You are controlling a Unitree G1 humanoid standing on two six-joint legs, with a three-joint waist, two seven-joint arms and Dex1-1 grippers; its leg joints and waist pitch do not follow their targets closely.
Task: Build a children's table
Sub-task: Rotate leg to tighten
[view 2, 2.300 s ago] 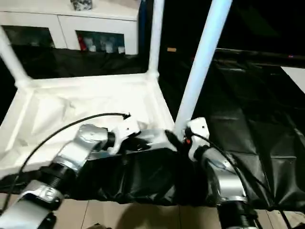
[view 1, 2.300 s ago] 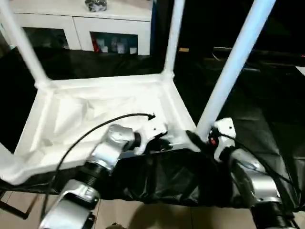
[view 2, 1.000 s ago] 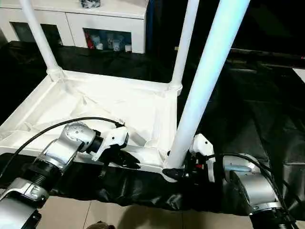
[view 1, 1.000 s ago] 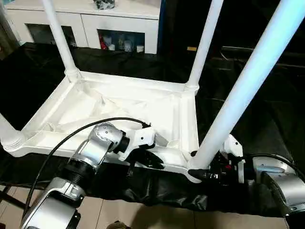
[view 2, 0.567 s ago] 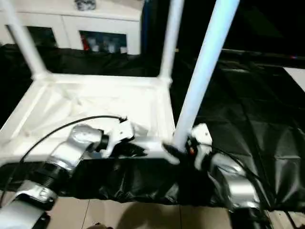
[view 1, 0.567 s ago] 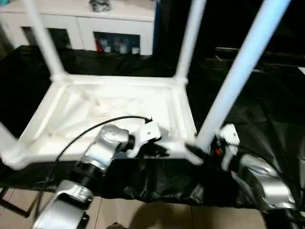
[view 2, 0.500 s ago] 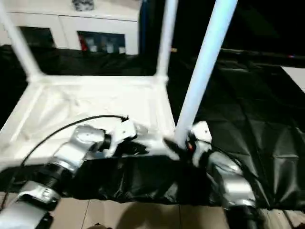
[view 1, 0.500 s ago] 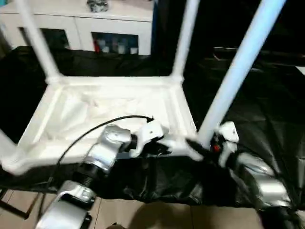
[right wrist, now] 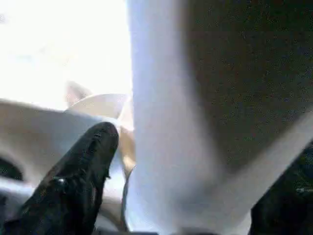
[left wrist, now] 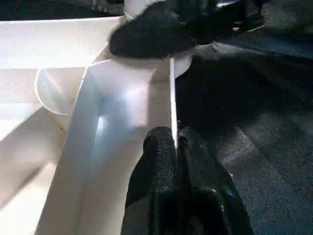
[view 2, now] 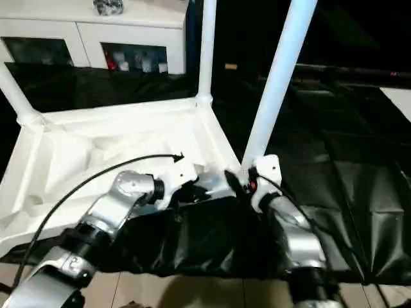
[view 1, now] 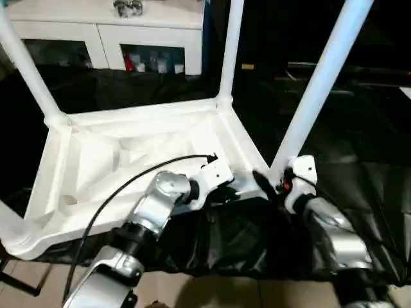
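White plastic makes up the children's table (view 1: 128, 154), which lies upside down on a desk (view 1: 372, 186) covered with black sheeting, its ribbed underside facing up and its legs rising from the corner sockets. The near right leg (view 1: 318, 83) stands tall and pale blue-white just beside the right tool (view 1: 270, 186).

That right tool sits at the foot of this leg; in the right wrist view one black finger (right wrist: 80, 171) lies to one side of the tube and dark bulk shows at the other side, so the fingers stand apart around the leg, though whether they press on it cannot be told.

Further along the same near rim from that leg, the left tool (left wrist: 175, 147) has its two fingers closed together, pinching the rim's thin edge (left wrist: 172, 93).

Behind the table's far side stands a white cabinet (view 1: 103, 32) with small items on its shelves; no writing can be read.
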